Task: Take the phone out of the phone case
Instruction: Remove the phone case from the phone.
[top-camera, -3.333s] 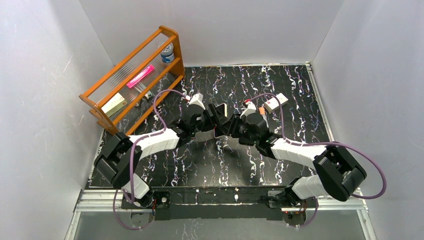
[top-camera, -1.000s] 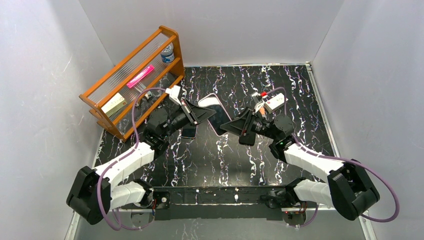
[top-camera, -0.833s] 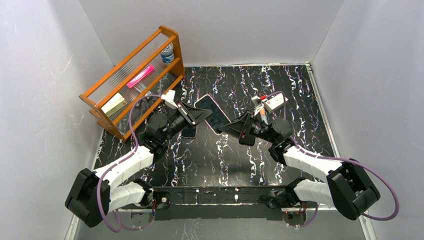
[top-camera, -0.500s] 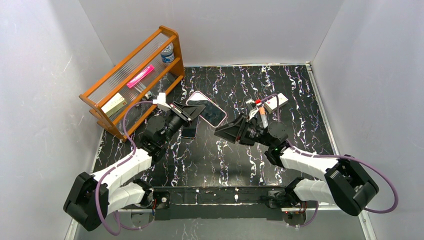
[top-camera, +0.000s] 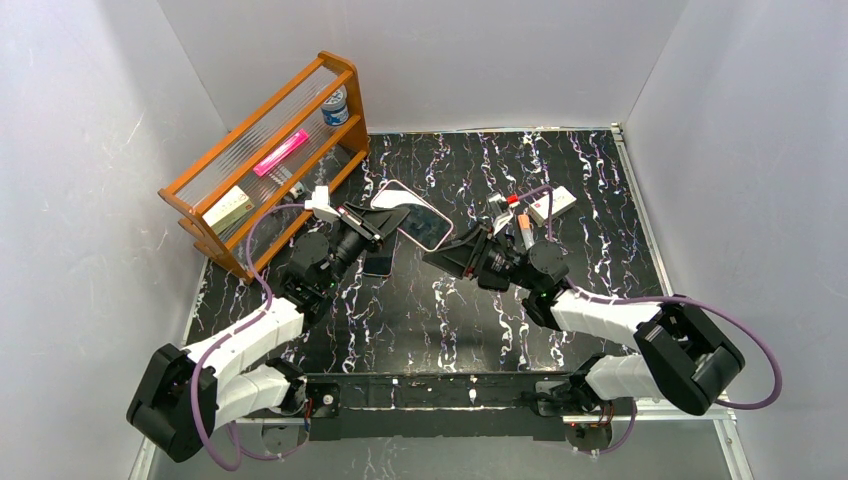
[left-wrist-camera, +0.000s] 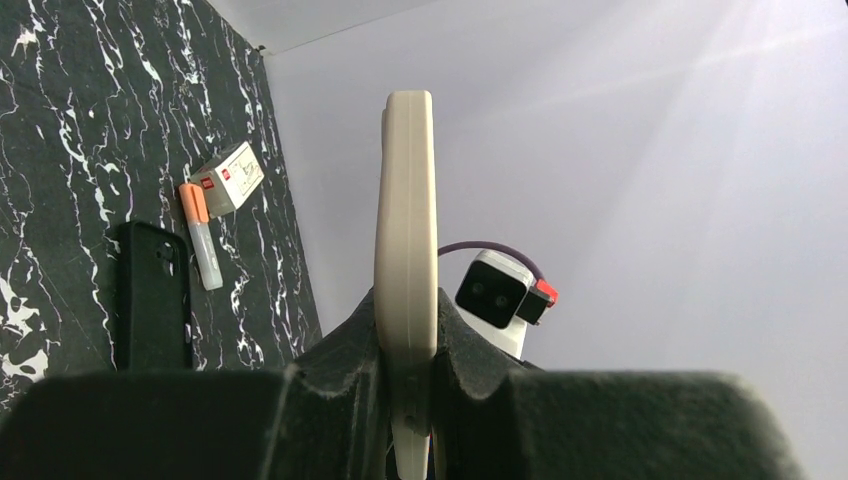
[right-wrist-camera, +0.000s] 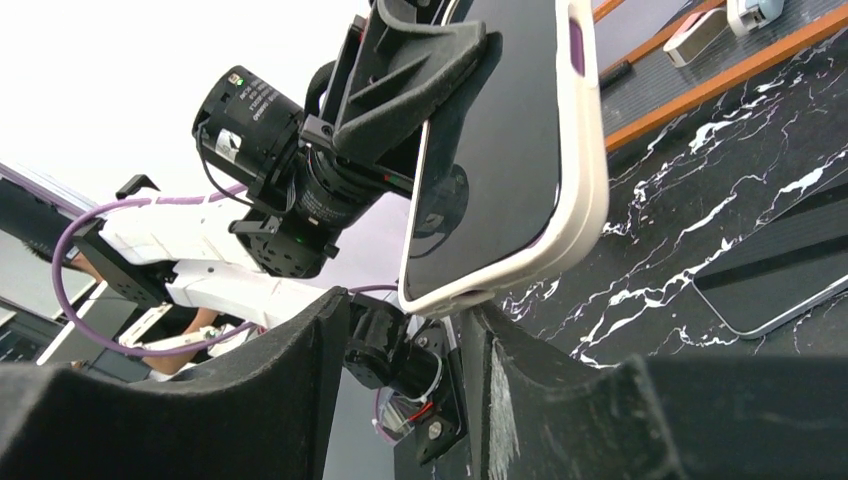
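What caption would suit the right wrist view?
Left gripper holds the cased phone in front of the open right gripper.

cased phone (top-camera: 420, 225) shifted left toward the rack (top-camera: 338, 63), left gripper (top-camera: 388, 216) raised, right gripper (top-camera: 455, 250) following

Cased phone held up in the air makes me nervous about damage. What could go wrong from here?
The left gripper pinches the cased phone only by its edge, above the table; a push from the open right gripper might twist it loose. Falling, it could hit the dark phone lying nearby.
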